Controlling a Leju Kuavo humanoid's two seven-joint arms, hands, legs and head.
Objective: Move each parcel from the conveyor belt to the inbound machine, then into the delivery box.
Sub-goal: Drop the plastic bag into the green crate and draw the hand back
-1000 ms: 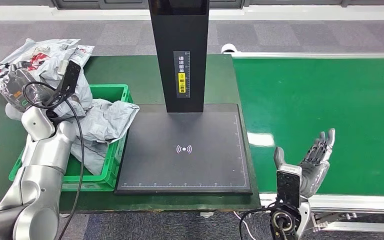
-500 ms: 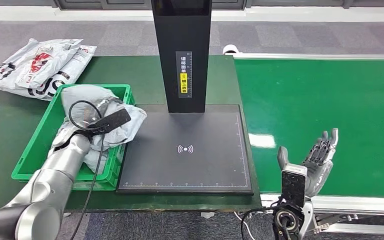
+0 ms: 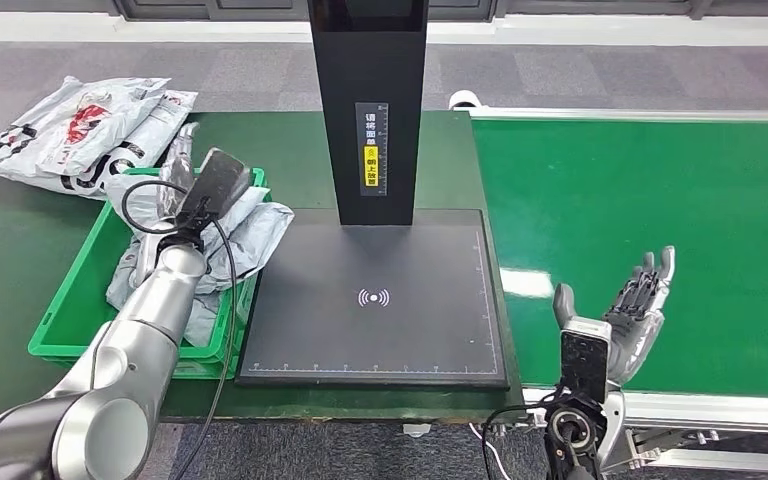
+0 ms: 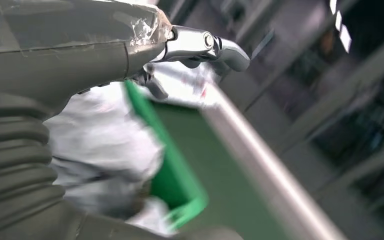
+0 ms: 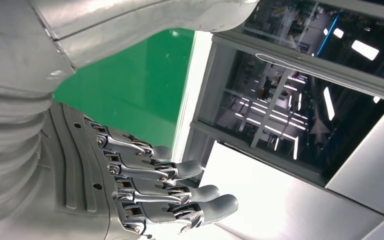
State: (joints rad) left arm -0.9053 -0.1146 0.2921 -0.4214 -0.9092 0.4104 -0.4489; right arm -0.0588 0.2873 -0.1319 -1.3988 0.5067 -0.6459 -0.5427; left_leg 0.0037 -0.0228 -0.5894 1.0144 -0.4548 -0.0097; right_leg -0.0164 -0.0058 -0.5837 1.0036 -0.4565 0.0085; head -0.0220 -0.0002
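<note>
The green delivery box (image 3: 65, 338) stands on the dark table, left of the inbound machine's black plate (image 3: 373, 340). Crumpled grey parcels (image 3: 250, 228) lie in it, one drooping over the rim toward the plate. My left hand (image 3: 182, 160) hovers over the box's back part with its fingers spread and nothing in them. The left wrist view shows the fingers (image 4: 207, 45) stretched out above a blurred white parcel (image 4: 100, 145) and the box's rim (image 4: 180, 185). My right hand (image 3: 635, 312) is open, fingers up, over the near edge of the green conveyor belt (image 3: 660, 190), which carries no parcel.
The machine's black column (image 3: 368, 100) rises behind the plate. A heap of white printed parcels (image 3: 70, 130) lies at the table's far left corner. The belt's metal frame (image 3: 700, 408) runs along the near right.
My left arm swung from high at the far left down into the box, laying the grey parcel there, and now the hand has lifted off it. The right hand has stayed put.
</note>
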